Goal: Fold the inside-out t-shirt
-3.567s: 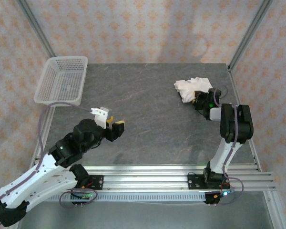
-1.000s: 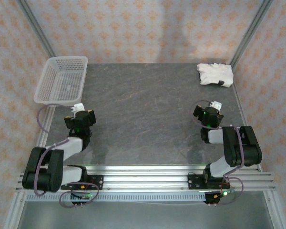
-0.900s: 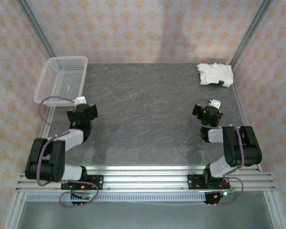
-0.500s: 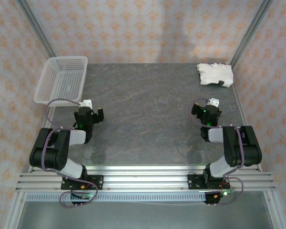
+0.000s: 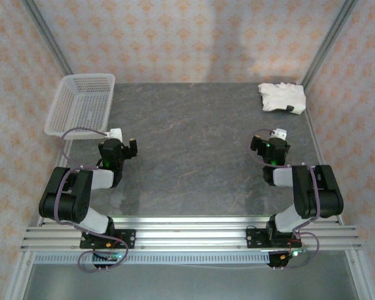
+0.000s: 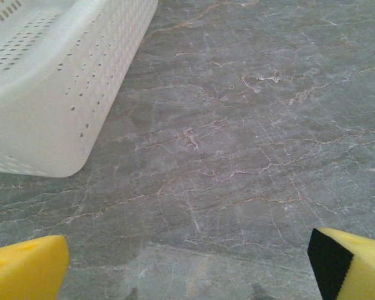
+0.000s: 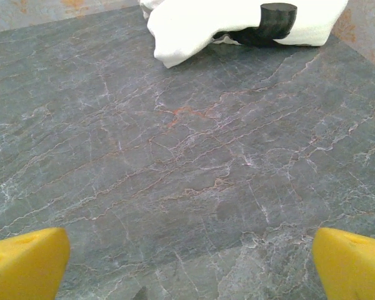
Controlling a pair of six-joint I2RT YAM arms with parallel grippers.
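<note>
The inside-out t-shirt (image 5: 281, 97) lies as a small off-white bundle in the table's far right corner. In the right wrist view the t-shirt (image 7: 194, 25) shows at the top edge, with a small black round part (image 7: 278, 14) resting on it. My right gripper (image 5: 270, 145) is drawn back near its base, well short of the shirt. It is open, with yellow fingertips (image 7: 25, 262) wide apart over bare table. My left gripper (image 5: 117, 149) is also pulled back on the left side. It is open with nothing between its yellow pads (image 6: 25, 270).
A white mesh basket (image 5: 81, 106) stands at the far left edge, and its wall (image 6: 56, 106) rises just ahead and left of the left gripper. Metal frame posts (image 5: 325, 47) mark the back corners. Grey marbled tabletop (image 5: 194, 144) stretches between the arms.
The shirt, earlier beside the right gripper, now lies in the far right corner. Both arms have folded back toward their bases. Over the last second the left wrist swung slightly right.
</note>
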